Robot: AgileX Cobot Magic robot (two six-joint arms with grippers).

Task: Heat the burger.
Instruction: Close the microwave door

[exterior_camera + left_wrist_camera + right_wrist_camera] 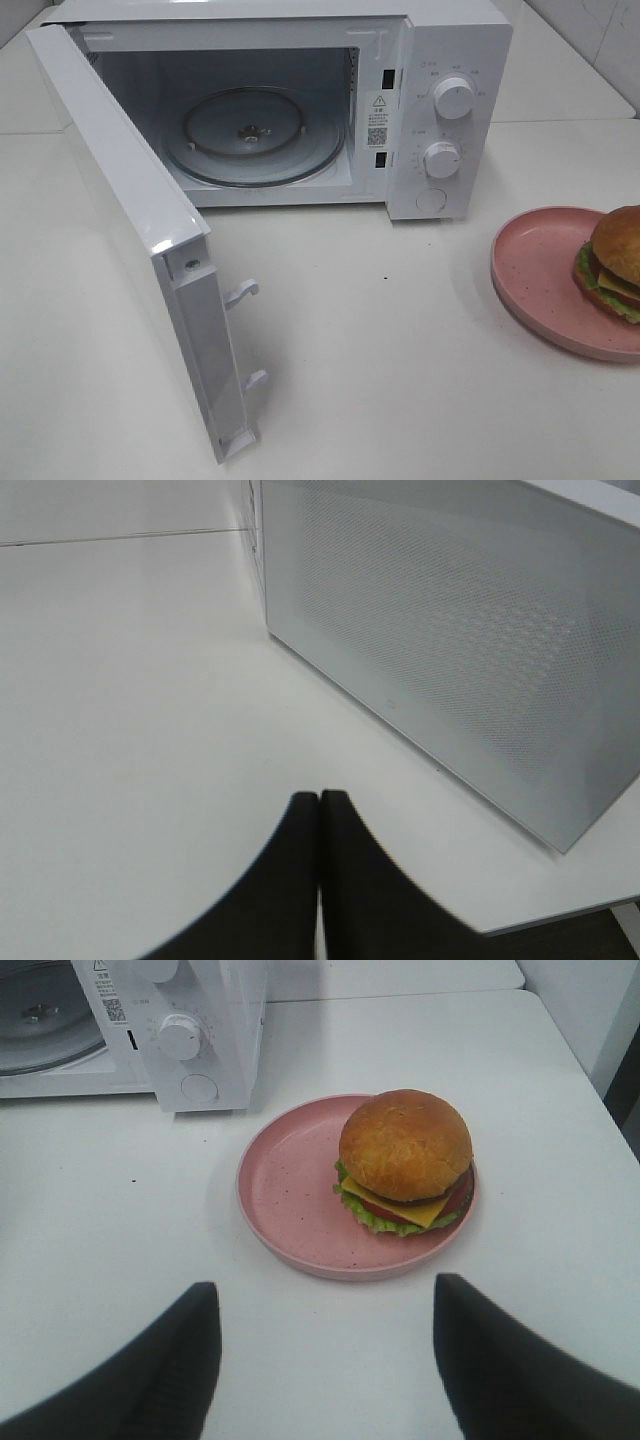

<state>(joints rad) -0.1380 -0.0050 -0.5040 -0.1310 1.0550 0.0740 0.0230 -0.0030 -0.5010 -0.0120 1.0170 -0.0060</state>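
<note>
Burger (405,1160): on pink plate (290,1185) at the table's (400,350) right edge. Right gripper (325,1360): jaws spread wide, empty, hovering near the plate. Left gripper (319,880): jaws pressed together, empty, low beside the open microwave door (450,650).

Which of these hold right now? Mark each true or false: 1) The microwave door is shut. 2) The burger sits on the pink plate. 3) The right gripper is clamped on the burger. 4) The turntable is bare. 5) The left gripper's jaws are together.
1) False. The microwave has its door swung wide open.
2) True. The burger rests on the pink plate, off toward one side.
3) False. The right gripper is open and short of the plate, touching nothing.
4) True. The glass turntable carries nothing.
5) True. The left gripper is shut, with nothing between its fingers.
</note>
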